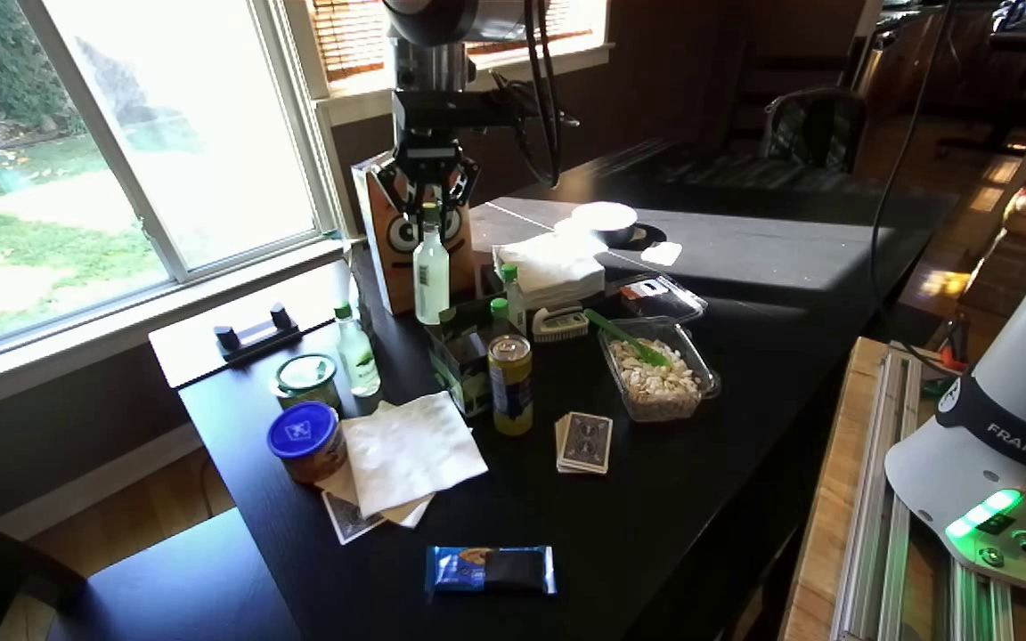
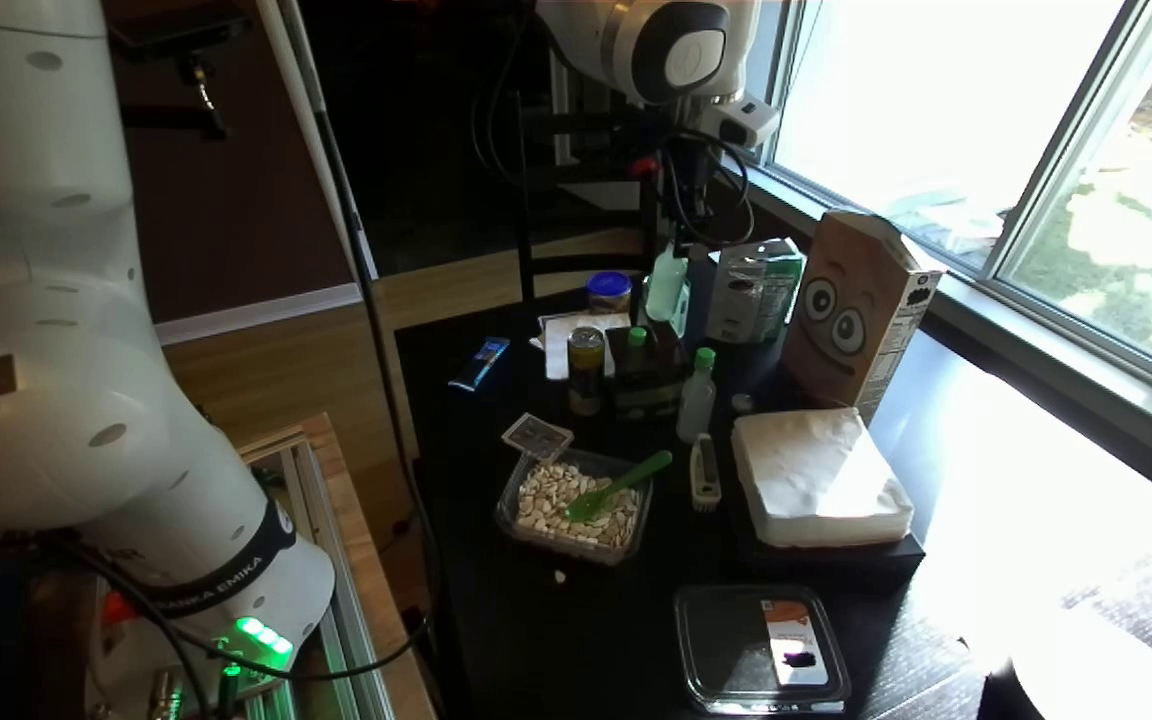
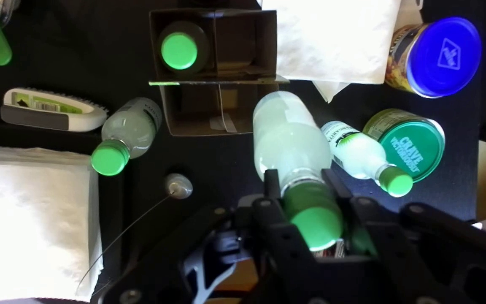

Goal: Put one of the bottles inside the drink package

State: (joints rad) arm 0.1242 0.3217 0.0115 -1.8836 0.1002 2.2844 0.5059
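Scanning the wrist view rightward, we find a brush (image 3: 53, 110), a standing bottle (image 3: 132, 126), then the drink package (image 3: 243, 44), a capped bottle (image 3: 179, 50) in one compartment. Outside it, by its lower right, our gripper (image 3: 303, 185) clasps the pale green bottle (image 3: 291, 139) near the top; beyond stand a labelled bottle (image 3: 355, 153) and green-lidded can (image 3: 414, 145).
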